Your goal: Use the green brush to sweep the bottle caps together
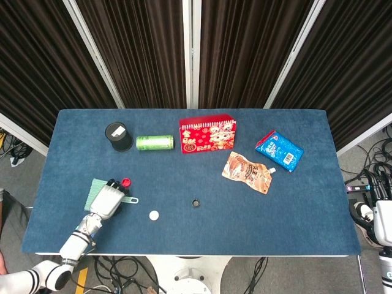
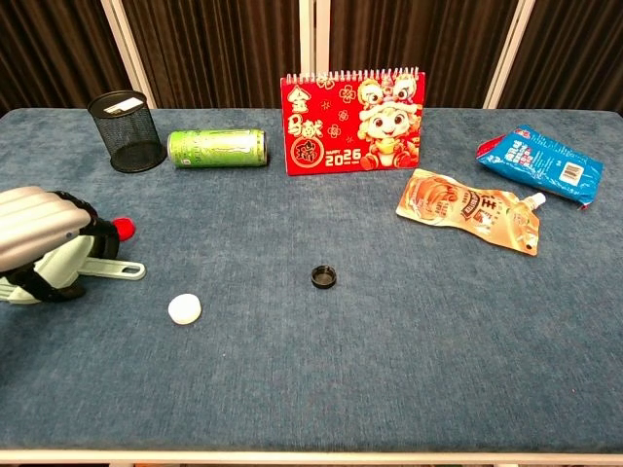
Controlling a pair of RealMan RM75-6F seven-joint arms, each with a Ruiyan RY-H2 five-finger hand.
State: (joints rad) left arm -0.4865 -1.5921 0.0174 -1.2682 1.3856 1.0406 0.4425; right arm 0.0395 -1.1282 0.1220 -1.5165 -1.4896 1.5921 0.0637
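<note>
1. At the table's (image 1: 306, 220) near left, the left hand (image 1: 107, 199) closes its fingers around the green brush (image 2: 92, 268), handle end pointing right
2. Red cap (image 2: 122, 228) sits just beside that hand, on its far side
3. White cap (image 2: 185, 308) lies near, to its right; black cap (image 2: 324, 276) further right
4. Right hand's state: open and empty, off the table's right edge
</note>
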